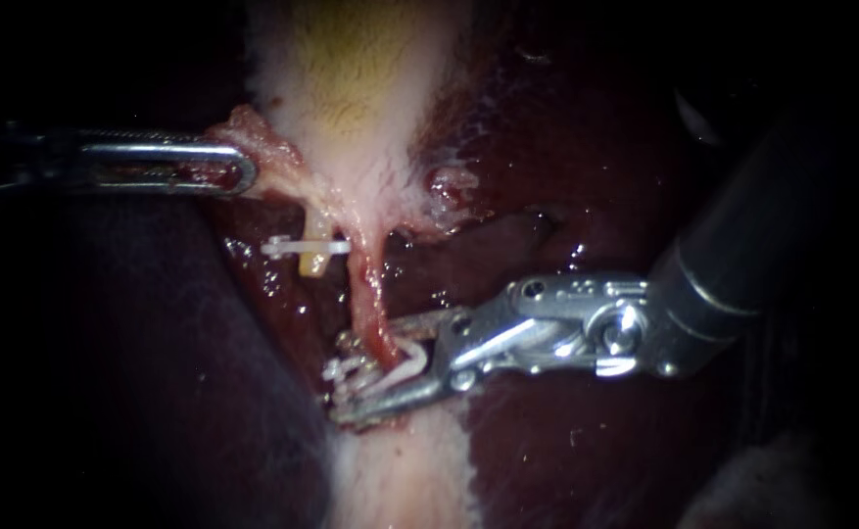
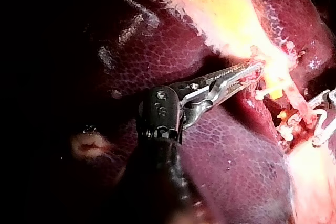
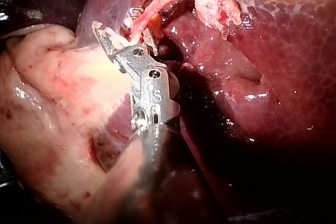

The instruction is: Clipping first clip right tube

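The dark red liver (image 1: 586, 147) fills the view, and the pale, yellowish gallbladder (image 1: 351, 78) lies on it. The left instrument (image 1: 243, 171) has its jaws closed on the lower edge of the gallbladder. The right instrument (image 1: 370, 377) holds a white clip (image 1: 405, 360) between its jaws, set around the right tube (image 1: 370, 294). A second clip (image 1: 302, 246) sits across the left tube (image 1: 313, 225).

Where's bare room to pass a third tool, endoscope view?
Free: liver above the right tool, right of the gallbladder; dark lobe below the left tool. Crowded: around the left tube and right tube, between the left tool's grip on the gallbladder and the right tool's clip.
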`<state>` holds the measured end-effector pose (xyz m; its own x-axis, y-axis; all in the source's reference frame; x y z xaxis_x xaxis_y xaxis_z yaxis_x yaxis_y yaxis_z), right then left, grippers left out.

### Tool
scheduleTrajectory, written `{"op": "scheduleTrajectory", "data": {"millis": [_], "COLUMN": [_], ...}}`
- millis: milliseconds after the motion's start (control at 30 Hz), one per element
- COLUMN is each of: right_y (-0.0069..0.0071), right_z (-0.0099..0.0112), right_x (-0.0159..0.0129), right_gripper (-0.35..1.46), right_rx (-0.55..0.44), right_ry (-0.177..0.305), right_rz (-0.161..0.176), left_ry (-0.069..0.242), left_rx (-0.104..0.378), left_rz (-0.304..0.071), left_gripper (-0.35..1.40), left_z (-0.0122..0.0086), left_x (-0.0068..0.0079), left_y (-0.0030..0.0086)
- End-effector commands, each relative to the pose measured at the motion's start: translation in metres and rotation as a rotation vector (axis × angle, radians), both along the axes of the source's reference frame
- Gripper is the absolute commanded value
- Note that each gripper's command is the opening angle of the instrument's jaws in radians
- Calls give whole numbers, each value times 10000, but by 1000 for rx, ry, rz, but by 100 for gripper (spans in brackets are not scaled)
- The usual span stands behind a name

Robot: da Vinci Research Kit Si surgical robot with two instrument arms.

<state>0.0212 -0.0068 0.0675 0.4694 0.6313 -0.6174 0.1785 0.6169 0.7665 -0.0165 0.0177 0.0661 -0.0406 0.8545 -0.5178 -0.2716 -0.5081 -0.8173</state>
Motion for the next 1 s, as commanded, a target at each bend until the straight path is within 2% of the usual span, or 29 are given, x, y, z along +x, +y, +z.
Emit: {"op": "scheduleTrajectory", "data": {"millis": [33,167,333,500,800,867,1000], "right_y": [-3,-9,-11,-15,-20,-20,-19], "right_z": [2,4,2,-3,-13,-13,-14], "right_x": [0,-1,-1,-1,1,1,1], "right_gripper": [45,45,45,43,39,39,35], "right_rx": [2,2,8,26,45,41,28], "right_ry": [-2,-4,-5,5,30,31,20], "right_rz": [-1,-2,-5,-24,-86,-84,-49], "left_ry": [0,0,0,0,0,0,0], "left_rx": [0,0,-1,-1,-1,-1,-1], "left_rz": [0,0,0,0,0,0,0], "left_gripper": [-35,-35,-35,-35,-35,-35,-35], "left_z": [0,1,1,1,2,2,2], "left_x": [0,0,0,0,0,0,0], "left_y": [0,0,0,0,0,0,0]}}
